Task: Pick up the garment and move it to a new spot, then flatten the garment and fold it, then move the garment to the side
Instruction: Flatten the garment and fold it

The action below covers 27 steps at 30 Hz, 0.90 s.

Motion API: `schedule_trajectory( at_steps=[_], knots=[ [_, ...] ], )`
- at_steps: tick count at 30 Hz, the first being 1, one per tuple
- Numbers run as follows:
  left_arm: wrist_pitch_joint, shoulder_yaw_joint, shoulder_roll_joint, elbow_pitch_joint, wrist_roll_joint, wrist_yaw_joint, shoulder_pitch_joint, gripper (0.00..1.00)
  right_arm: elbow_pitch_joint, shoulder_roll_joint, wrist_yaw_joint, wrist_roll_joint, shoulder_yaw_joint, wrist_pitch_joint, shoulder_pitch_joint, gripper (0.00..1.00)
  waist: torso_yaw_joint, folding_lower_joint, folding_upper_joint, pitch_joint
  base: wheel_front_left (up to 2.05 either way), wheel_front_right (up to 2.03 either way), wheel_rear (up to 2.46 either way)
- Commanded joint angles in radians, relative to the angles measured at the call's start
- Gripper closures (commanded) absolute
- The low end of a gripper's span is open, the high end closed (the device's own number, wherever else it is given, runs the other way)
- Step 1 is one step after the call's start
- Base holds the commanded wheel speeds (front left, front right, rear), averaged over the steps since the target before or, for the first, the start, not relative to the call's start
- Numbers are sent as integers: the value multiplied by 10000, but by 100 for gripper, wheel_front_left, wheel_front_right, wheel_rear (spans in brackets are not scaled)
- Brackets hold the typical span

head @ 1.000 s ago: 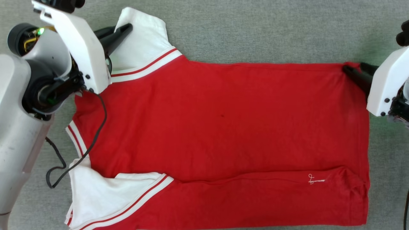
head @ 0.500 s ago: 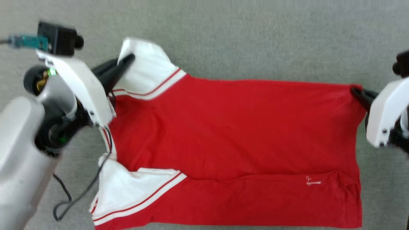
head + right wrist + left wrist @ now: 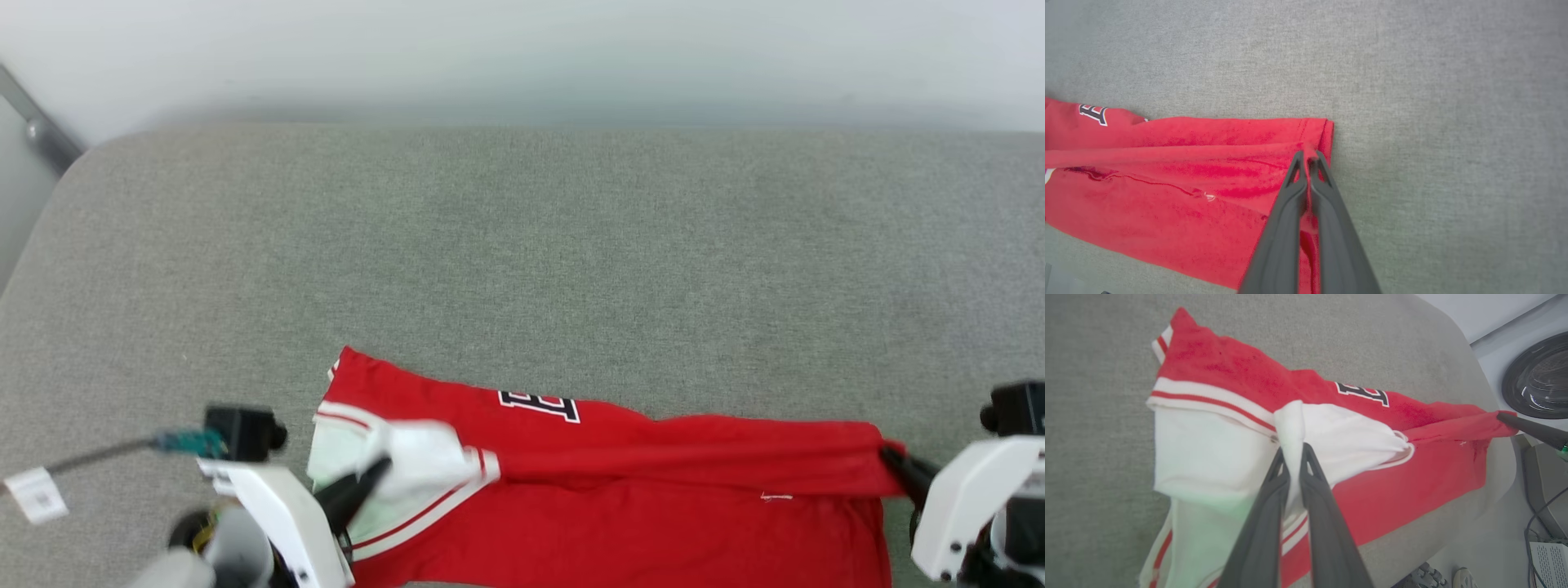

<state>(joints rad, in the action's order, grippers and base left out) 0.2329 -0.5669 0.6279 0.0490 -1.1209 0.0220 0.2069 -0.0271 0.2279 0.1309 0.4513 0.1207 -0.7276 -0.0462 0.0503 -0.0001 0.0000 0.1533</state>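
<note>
garment pinched at both ends, near edge of surface

garment: red, stretched left to right across the near part of the grey surface. its near side runs off the bottom of the head view. the far part lies flat on the surface, with a bit of black white-outlined lettering facing up. a ridge of cloth is pulled taut between the two grippers, on top of the rest.

left gripper: lower left in the head view. jaws closed on a bunch of the white sleeve panel. in the left wrist view the white cloth is squeezed between both fingers and pokes out past the tips. white red-striped trim lies just beyond.

right gripper: lower right in the head view. jaws closed on the red corner at the garment's other end. in the right wrist view red cloth shows in the slit between the fingers, and the hem edge sits just past the tips.

small white mark on the red, near the right end.

left wrist view, past the surface's rounded corner: dark round object and cables on the floor.
</note>
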Motion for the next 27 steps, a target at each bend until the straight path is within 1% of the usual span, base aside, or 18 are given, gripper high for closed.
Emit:
schedule_trajectory(
  at_steps=[1, 2, 3, 4, 7, 10, 11, 12, 16, 21, 24, 27],
  knots=[
    [1, -107, -83, 83, -59, -73, -218, 78, 132, -75, -4, 27, 76, 257, 230, 92, -8, 1, 0, -93, 0, 0, 0],
    [-69, -151, -149, 145, -72, -108, -371, 58, 273, -109, -4, 57, 105, 442, 403, 73, -15, 1, 0, -115, 0, 0, 0],
    [-169, -161, -279, 210, -144, -137, -518, 5, 379, -126, -4, 60, 101, 633, 547, 51, -29, 1, 0, -131, 0, 0, 0],
    [-190, -237, -362, 281, -195, -118, -702, 0, 493, -147, -4, 103, 77, 802, 689, 0, -46, 1, 0, -165, 0, 0, 0],
    [-461, -270, -491, 429, -241, -131, -1108, 0, 690, -175, -4, 314, -49, 1138, 1166, 0, -110, 1, 0, -275, 0, 0, 0],
    [-840, -304, -561, 377, -51, -269, -1483, 0, 649, -106, -4, 390, -160, 1304, 1663, 0, -182, 1, 0, -405, 0, 0, 0],
    [-1611, -193, -465, -56, 489, -690, -1831, 0, 71, 37, -4, 392, -301, 1415, 2158, 0, -284, 1, 0, -623, 0, 0, 0],
    [-2355, 15, -417, -428, 1077, -1242, -1951, 0, -506, 93, -3, 302, -190, 1390, 2336, 0, -325, 1, 0, -855, 0, 0, 0],
    [-3292, 343, -537, -900, 1823, -2039, -1772, 0, -1041, 81, -4, 194, 207, 1019, 2189, 0, -297, 1, 0, -1123, 0, 0, 0],
    [-4353, 738, -733, -1288, 2644, -2745, -1451, 0, -1012, 173, -4, 192, 670, 239, 1683, 0, -155, 1, 0, -1234, 0, 0, 0],
    [-4708, 904, -857, -1374, 3206, -2965, -1221, 0, -803, 226, -4, 97, 898, -346, 1458, 0, 69, 1, 0, -1148, 0, 0, 0],
    [-4882, 1058, -959, -1359, 3786, -3068, -1004, 0, -657, 156, -4, 41, 1105, -735, 1276, 0, 374, 1, 0, -977, 0, 0, 0]
  ],
)
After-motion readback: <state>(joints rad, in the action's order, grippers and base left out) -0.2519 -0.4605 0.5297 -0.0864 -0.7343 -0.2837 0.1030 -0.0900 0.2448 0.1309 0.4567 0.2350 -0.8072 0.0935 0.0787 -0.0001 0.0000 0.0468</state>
